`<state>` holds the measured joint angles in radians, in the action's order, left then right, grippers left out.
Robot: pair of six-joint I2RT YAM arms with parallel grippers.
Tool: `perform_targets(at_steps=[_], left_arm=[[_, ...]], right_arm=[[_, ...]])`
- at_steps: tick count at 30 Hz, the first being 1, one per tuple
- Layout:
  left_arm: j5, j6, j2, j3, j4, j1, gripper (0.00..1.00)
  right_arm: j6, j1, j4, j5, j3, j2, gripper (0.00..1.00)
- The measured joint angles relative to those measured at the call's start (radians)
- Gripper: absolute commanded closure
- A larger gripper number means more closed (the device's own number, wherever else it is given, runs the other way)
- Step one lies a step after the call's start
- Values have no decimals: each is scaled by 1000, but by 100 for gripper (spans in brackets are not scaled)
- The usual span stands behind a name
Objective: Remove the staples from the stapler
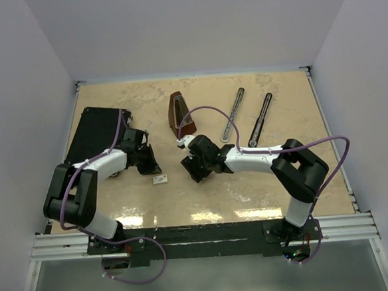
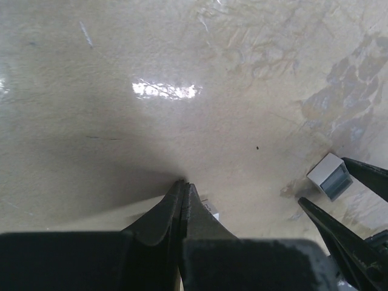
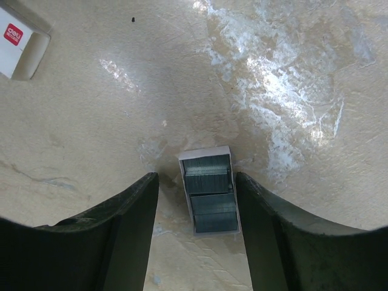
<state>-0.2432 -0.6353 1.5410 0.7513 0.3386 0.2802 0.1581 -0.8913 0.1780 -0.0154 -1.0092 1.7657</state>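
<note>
Plainly the action sits around the middle of the bench point(image 1: 263, 187), a little toward its near edge. Two long thin tools lie well apart from both arms, up by the far edge and right of centre, one silver and one black, side by side. The right gripper point(image 3: 197, 177) is spread wide and holds nothing. Its fingers stand either side of a small white tray point(image 3: 205, 152) in which the staples point(image 3: 209, 193) sit as grey ridged blocks; the right finger is just beside the tray wall, the left one a little off it. The left gripper point(image 2: 183, 185) has its tips pressed together low over the bench, with nothing I can make out between them, near the box sleeve point(image 3: 17, 43) with its red label. Whether any staples remain in the stapler cannot be told from here. The step looks to be taking hold of the tray. To do it well, the right gripper should shift sideways until both fingers would meet the long walls together. It should then close gently and keep the tray level so the strips do not slide out or tip over.
</note>
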Motion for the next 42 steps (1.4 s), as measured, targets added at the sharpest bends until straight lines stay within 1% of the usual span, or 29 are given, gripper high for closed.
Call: perform_targets(at_steps=[11, 24, 27, 30, 31, 32, 33, 35, 38, 42], left_arm=[[-72, -8, -1, -35, -64, 29, 100], [-95, -11, -36, -75, -69, 57, 100], [-93, -10, -45, -78, -58, 57, 100], [-81, -6, -63, -68, -19, 57, 100], [-71, -5, -70, -55, 6, 56, 99], [-60, 2, -77, -35, 30, 53, 94], [-51, 9, -86, -16, 47, 49, 91], [-37, 25, -108, 16, 72, 27, 83], [-16, 50, -165, 39, 97, -41, 79], [8, 75, -206, 37, 127, -116, 79]], right_arm=[[24, -19, -64, 8, 27, -6, 46], [73, -68, -69, 13, 28, -6, 49], [90, -78, -73, 24, 28, -5, 49], [98, -86, -74, 37, 28, -5, 44], [98, -89, -74, 37, 28, -5, 41], [98, -90, -74, 36, 28, -5, 40], [96, -91, -74, 35, 28, -5, 38], [88, -93, -69, 32, 25, -5, 38], [63, -97, -51, 25, 19, -5, 38], [25, -97, -24, 12, 13, -5, 40]])
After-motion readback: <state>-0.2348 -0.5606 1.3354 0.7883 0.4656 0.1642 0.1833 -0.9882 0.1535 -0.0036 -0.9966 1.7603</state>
